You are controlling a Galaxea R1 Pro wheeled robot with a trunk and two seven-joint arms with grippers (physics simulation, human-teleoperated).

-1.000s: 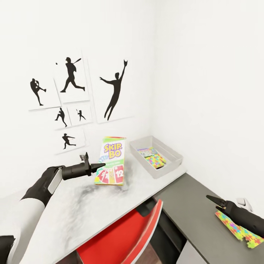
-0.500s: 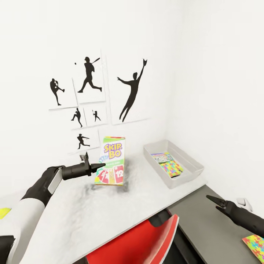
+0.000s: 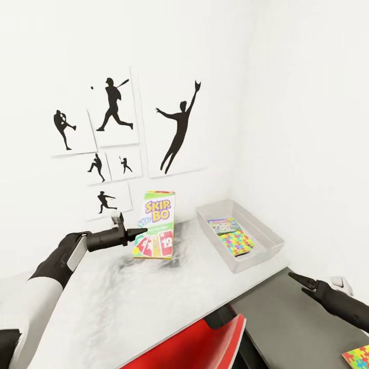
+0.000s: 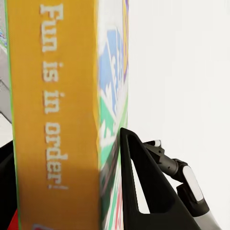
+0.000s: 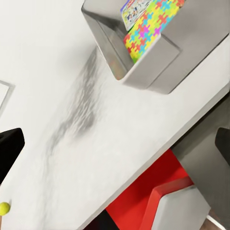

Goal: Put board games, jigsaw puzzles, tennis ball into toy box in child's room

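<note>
The left arm reaches forward from the trunk, forearm level, its left gripper (image 3: 141, 233) clamped on the side edge of the upright SKIP-BO box (image 3: 155, 224), one finger (image 4: 143, 191) flat against the printed face. The right arm extends low, well to the right of that box, right gripper (image 3: 300, 280) with its fingers apart, holding nothing.

A SKIP-BO board game (image 3: 155, 224) is held upright above the pale table (image 3: 128, 302). The grey toy box (image 3: 239, 240) holds a jigsaw puzzle (image 3: 237, 242); another (image 3: 359, 355) lies on the dark unit.
</note>
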